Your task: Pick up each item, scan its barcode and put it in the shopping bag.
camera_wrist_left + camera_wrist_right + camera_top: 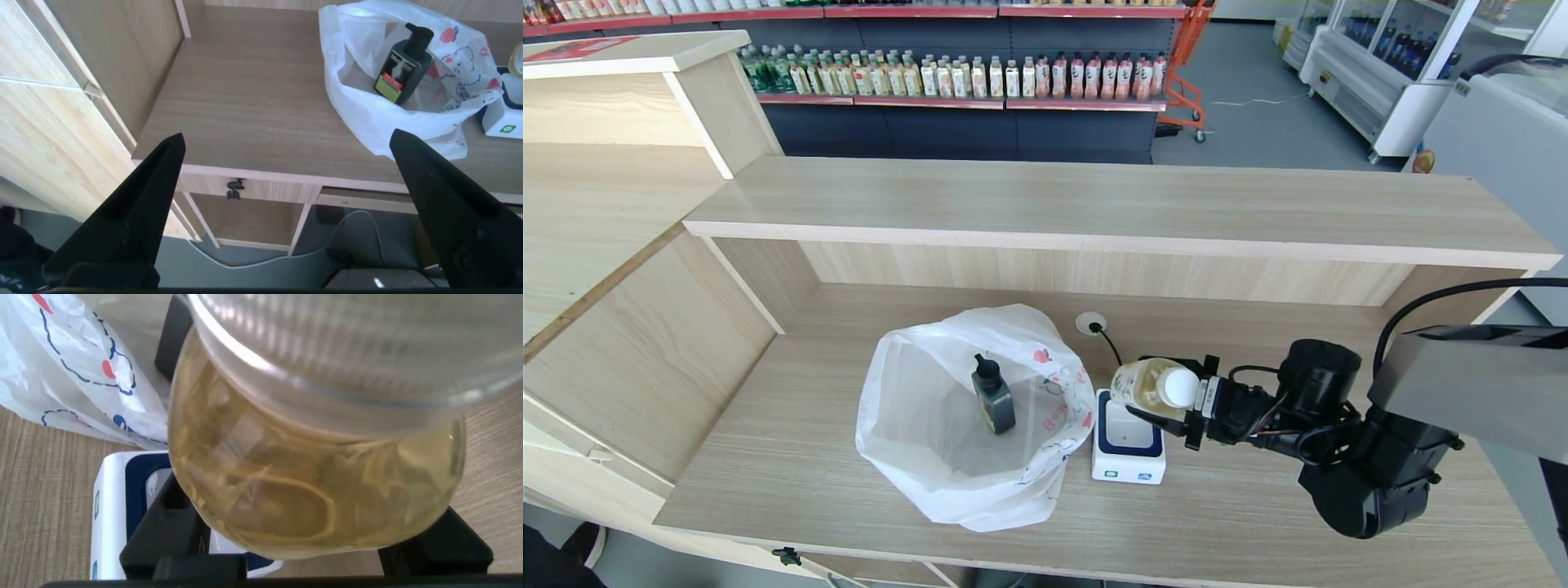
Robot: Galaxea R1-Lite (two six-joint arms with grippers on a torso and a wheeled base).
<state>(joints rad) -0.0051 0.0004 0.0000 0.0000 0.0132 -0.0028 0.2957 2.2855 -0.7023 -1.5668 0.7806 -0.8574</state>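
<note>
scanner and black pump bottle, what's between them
Only the side wall of the shopping bag: the black pump bottle stands inside it, the scanner just outside, seen in the head view.

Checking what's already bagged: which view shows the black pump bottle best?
The left wrist view: the black pump bottle sits in the shopping bag, label and pump plain. The head view gives it from above. The right wrist view faces the held drink bottle instead.
</note>
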